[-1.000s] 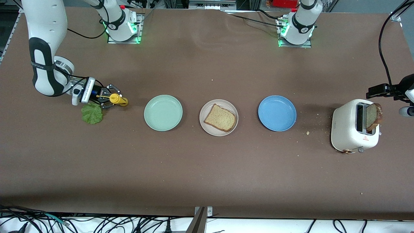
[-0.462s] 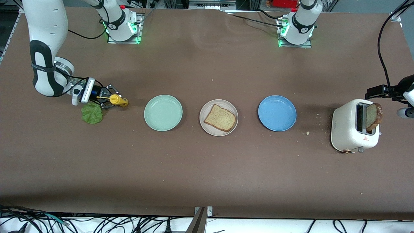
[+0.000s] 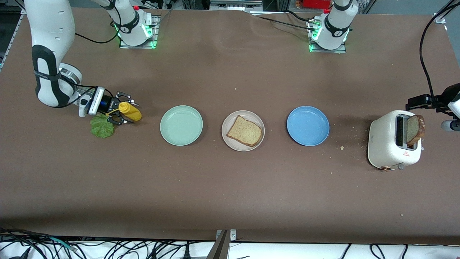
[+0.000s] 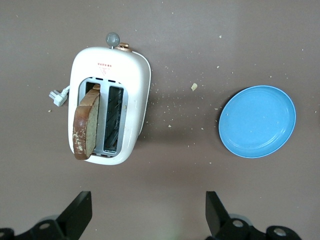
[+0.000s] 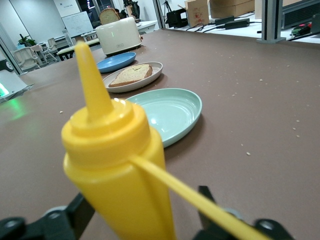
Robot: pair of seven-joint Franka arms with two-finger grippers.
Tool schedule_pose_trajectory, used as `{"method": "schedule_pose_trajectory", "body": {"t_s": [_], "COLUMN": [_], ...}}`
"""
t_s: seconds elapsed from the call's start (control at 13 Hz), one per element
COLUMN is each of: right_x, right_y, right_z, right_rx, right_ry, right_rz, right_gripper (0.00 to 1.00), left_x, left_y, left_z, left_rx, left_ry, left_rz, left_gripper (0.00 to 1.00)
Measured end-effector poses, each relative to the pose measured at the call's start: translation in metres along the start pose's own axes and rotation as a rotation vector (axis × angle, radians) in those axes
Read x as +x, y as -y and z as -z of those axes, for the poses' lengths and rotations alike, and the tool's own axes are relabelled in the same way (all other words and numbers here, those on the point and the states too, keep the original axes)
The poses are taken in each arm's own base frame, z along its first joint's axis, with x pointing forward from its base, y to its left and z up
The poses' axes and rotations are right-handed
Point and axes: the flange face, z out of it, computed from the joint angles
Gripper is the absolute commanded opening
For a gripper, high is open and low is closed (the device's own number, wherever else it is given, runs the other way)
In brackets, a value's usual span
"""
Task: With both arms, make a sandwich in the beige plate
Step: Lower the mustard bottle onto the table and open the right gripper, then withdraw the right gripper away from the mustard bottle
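One bread slice [image 3: 245, 131] lies on the beige plate [image 3: 230, 144] at mid-table. A second, toasted slice [image 3: 415, 130] stands in the white toaster [image 3: 388, 147]; the left wrist view also shows this slice [image 4: 86, 125]. The green lettuce leaf [image 3: 101, 127] lies on the table by the right gripper. My right gripper [image 3: 129, 112] is open, with a roughly upright yellow mustard bottle [image 3: 130, 112] between its fingers; the right wrist view shows the bottle [image 5: 120, 170] close up. My left gripper [image 3: 418, 101] is open and empty, up in the air over the table beside the toaster [image 4: 135, 75].
A mint-green plate [image 3: 181, 125] sits between the bottle and the beige plate. A blue plate [image 3: 308, 126] sits between the beige plate and the toaster. Crumbs lie around the toaster. A black cable hangs at the left arm's end.
My right gripper's fingers have spread wider and the mustard bottle between them has gone from leaning to about upright. The left arm has shifted only slightly.
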Motion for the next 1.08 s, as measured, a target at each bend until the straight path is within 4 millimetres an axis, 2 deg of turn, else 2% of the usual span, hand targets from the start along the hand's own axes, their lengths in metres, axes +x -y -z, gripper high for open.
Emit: {"method": "schedule_pose_trajectory", "body": {"t_s": [0.31,0.54,0.85,1.08], "right_x": [-0.020,-0.021,0.007,0.048], "right_y": [0.001,-0.009,-0.040,-0.066], "right_z": [0.034,0.077,0.137,0.181], "right_rx": [-0.007,-0.007,0.002,0.001], "right_ry": [0.031,0.118,0.276,0.423], "right_rz": [-0.032,-0.005,0.076,0.001], "right_gripper": [0.97,0.98,0.97,0.97], "left_x": [0.000,0.000,0.000,0.000], "left_y": [0.000,0.000,0.000,0.000], "left_z": [0.000,0.000,0.000,0.000], "left_rx": [0.000,0.000,0.000,0.000], "left_ry": [0.000,0.000,0.000,0.000], "left_rz": [0.000,0.000,0.000,0.000], "left_gripper": [1.00,1.00,1.00,1.00]}}
